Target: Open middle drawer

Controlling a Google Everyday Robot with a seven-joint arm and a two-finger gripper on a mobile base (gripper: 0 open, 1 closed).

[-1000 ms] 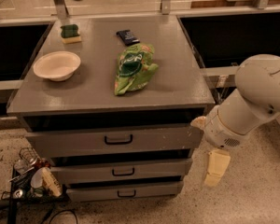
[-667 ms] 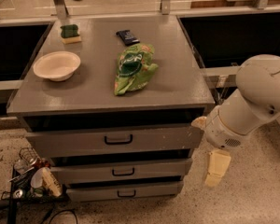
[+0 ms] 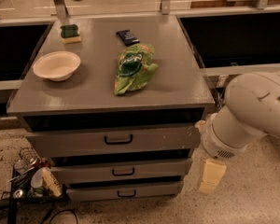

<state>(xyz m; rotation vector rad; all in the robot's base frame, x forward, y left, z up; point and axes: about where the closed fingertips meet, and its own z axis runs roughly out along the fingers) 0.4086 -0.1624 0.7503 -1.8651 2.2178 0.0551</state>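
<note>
The grey cabinet has three stacked drawers, all pushed in. The middle drawer point(image 3: 84, 172) is a low grey panel with a small black loop handle point(image 3: 123, 171) at its centre. The taller top drawer point(image 3: 74, 141) is above it and the smallest bottom drawer point(image 3: 98, 192) below. My gripper point(image 3: 211, 175) hangs cream-coloured from the white arm point(image 3: 256, 111), just off the cabinet's right side, level with the middle drawer's right end and well right of the handle. It holds nothing that I can see.
On the cabinet top point(image 3: 177, 78) lie a white bowl point(image 3: 57, 65), a green chip bag point(image 3: 133, 68), a dark packet point(image 3: 127, 36) and a green sponge point(image 3: 70, 33). A wire basket of clutter point(image 3: 30, 176) stands on the floor at the left. Dark bins flank the cabinet.
The arm and gripper have turned slightly beside the cabinet's right side. The drawers have not moved.
</note>
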